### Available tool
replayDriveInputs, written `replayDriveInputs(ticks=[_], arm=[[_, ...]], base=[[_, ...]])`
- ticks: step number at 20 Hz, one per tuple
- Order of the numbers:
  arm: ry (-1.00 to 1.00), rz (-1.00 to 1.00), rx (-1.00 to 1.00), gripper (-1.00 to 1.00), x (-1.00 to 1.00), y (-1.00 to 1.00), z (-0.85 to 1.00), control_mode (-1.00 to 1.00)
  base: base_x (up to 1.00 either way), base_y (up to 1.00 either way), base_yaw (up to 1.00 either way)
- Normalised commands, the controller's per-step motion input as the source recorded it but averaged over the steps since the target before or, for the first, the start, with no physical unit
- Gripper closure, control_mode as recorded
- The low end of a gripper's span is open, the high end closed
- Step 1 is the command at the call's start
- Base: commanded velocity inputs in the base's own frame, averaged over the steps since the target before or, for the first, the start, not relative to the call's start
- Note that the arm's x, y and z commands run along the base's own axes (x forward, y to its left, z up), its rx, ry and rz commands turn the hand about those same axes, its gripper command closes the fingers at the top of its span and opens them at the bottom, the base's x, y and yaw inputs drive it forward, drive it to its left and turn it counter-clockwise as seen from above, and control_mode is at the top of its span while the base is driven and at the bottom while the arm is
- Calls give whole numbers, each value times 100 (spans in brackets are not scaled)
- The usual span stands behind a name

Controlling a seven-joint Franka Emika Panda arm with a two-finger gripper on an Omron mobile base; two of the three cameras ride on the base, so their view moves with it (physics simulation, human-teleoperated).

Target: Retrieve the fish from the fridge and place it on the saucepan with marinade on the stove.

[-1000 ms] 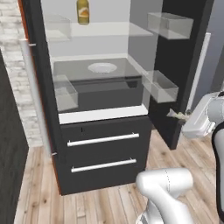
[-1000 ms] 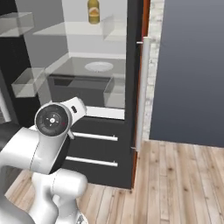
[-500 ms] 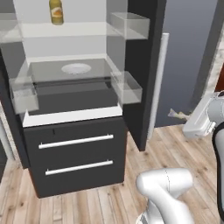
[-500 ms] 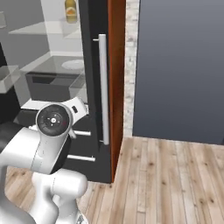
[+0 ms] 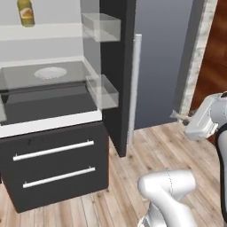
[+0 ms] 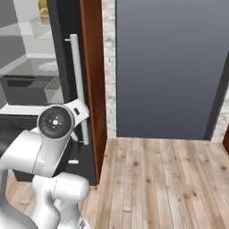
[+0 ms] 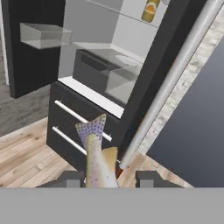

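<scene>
gripper (image 7: 107, 177): fingers squeezed tight on the fish (image 7: 97, 153) | fish: sticks up between the two tips, tail on top, out in front of the open fridge (image 5: 116, 88) | fridge: white plate (image 5: 50, 72) on glass shelf, bottle (image 5: 25, 12) higher up

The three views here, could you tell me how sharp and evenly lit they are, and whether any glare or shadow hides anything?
Left base view: flat, even light, the fridge interior bright, no glare. Right base view: soft, slightly blurred edges, faint shading on the floor. Hand view: the fish looms large and soft between the fingers of the gripper; no strong shadow.
</scene>
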Motion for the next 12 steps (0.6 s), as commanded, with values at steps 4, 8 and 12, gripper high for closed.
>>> replayDriveInputs(ticks=[4,8,12], arm=[[0,0,0,100,0,0,0,100],[0,0,0,100,0,0,0,100],[0,0,0,100,0,0,0,100]], base=[[-2,-34,-32],[0,-34,-37],[0,-33,-38]])
